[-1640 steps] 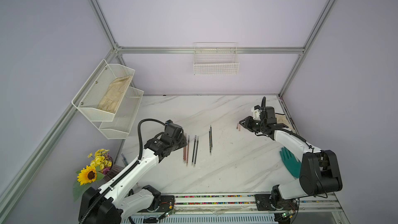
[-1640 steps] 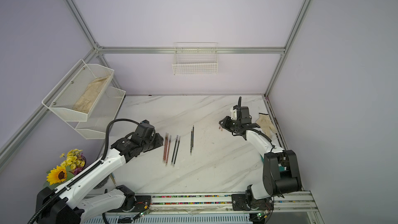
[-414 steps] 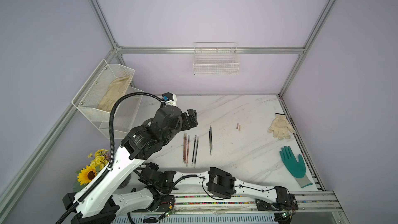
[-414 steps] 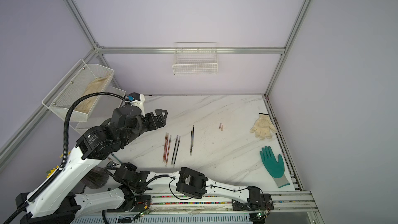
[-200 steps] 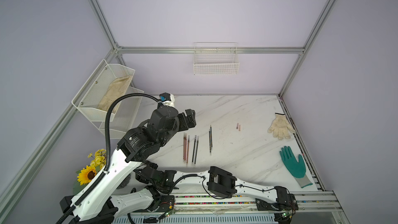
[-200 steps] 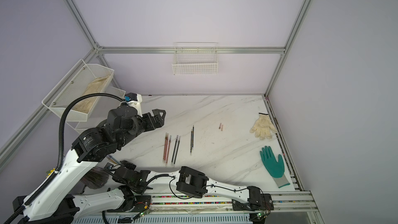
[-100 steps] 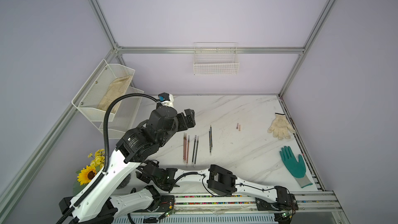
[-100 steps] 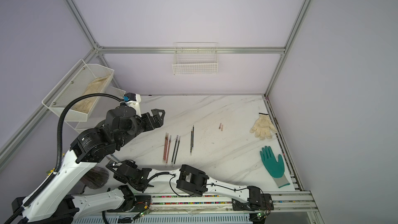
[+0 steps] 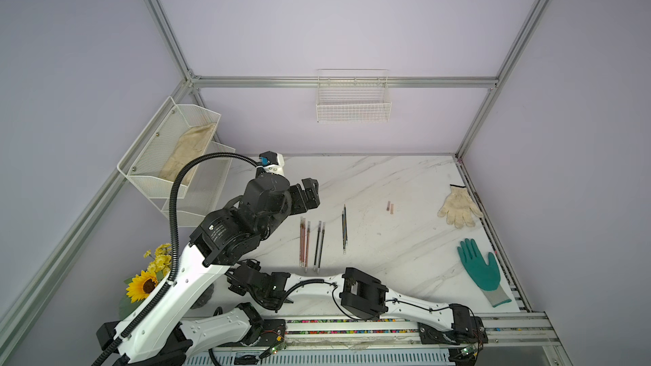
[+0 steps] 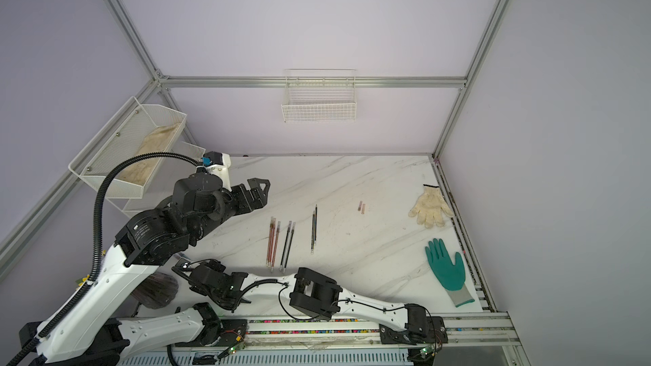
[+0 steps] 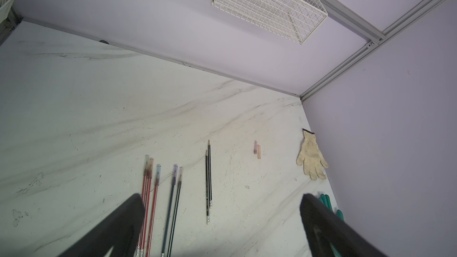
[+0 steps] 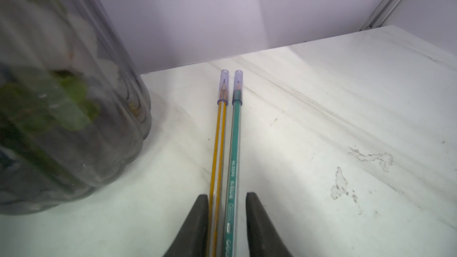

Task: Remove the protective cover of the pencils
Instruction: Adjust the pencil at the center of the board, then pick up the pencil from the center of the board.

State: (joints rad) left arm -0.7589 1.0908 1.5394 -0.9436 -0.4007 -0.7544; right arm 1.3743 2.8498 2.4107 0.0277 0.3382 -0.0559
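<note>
Two pencils lie side by side between the fingers of my right gripper point(image 12: 227, 194): an orange-yellow one point(image 12: 218, 144) and a teal one point(image 12: 235, 144). Each has a clear cover point(image 12: 224, 85) on its tip. One finger touches the orange pencil and a small gap shows beside the teal one. This gripper point(image 10: 183, 269) sits low at the table's front left. Several more pencils point(image 9: 304, 241) lie mid-table, some red and dark ones capped point(image 11: 148, 166) and a black pair bare point(image 11: 209, 176). Two removed covers point(image 9: 390, 207) lie apart. My left gripper point(image 9: 306, 195) hangs wide open and empty above the table.
A clear glass vase point(image 12: 61, 119) with flowers point(image 9: 142, 285) stands close beside the right gripper. A white glove point(image 9: 458, 205) and a teal glove point(image 9: 481, 269) lie at the table's right edge. A wire basket point(image 9: 353, 103) hangs on the back wall, with mesh shelves point(image 9: 169, 149) on the left.
Since about eight seconds ago the right arm has swung from the back right to the front left corner, and the left arm has risen. Over the last second both arms hardly moved.
</note>
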